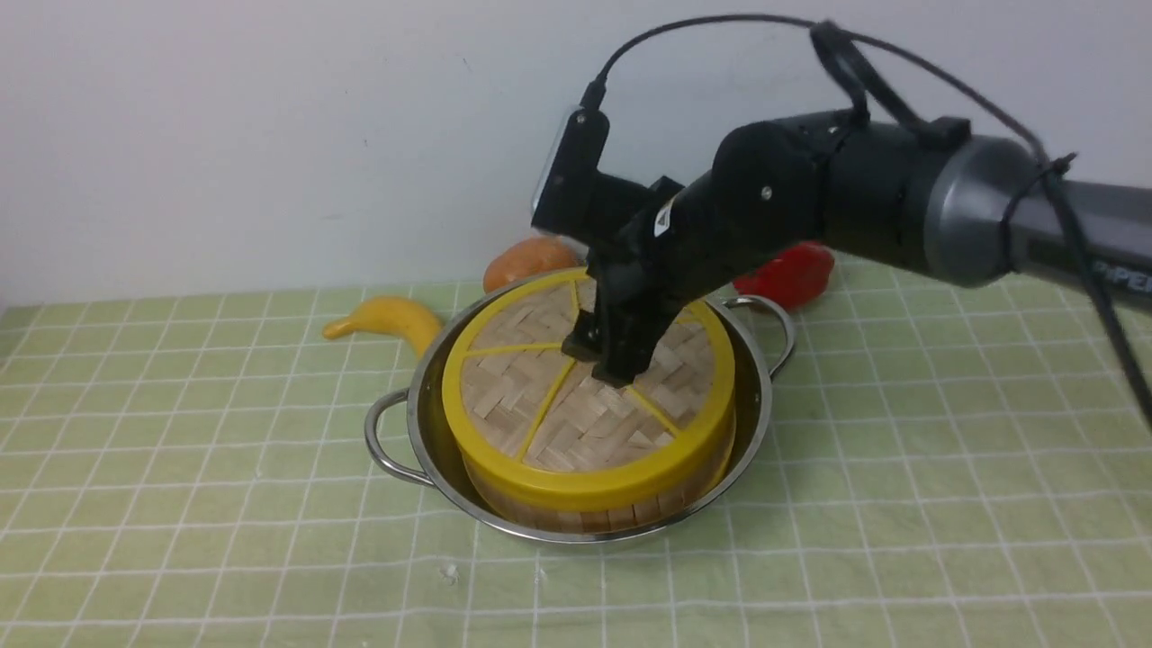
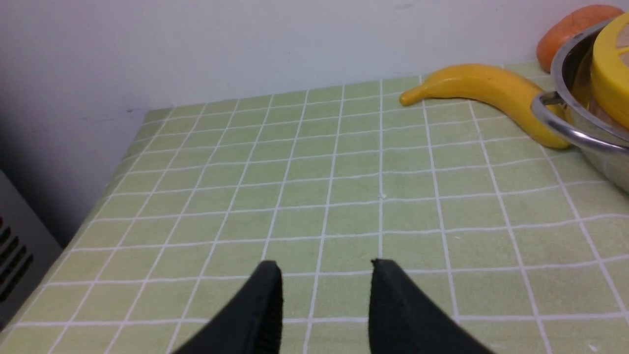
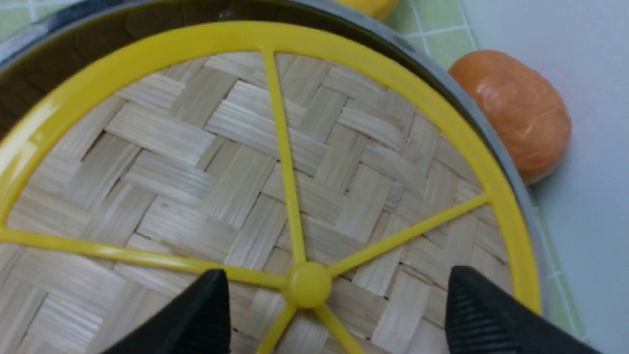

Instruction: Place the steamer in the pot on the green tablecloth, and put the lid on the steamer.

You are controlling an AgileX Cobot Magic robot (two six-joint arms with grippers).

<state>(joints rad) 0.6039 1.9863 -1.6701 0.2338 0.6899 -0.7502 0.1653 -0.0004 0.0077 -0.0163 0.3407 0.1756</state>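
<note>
left gripper (image 2: pixel 324 300): jaws parted, nothing between them, over bare green tablecloth (image 2: pixel 314 196)
pot (image 1: pixel 423 432): on the cloth, steamer (image 1: pixel 585 513) inside
lid (image 1: pixel 540 423): sitting on the steamer
right gripper (image 3: pixel 334 305): jaws spread wide either side of the lid's knob, not pinching it

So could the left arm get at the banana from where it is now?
Probably yes. The left gripper hangs open over bare green tablecloth, and nothing lies between it and the banana, which rests beside the pot handle.
</note>
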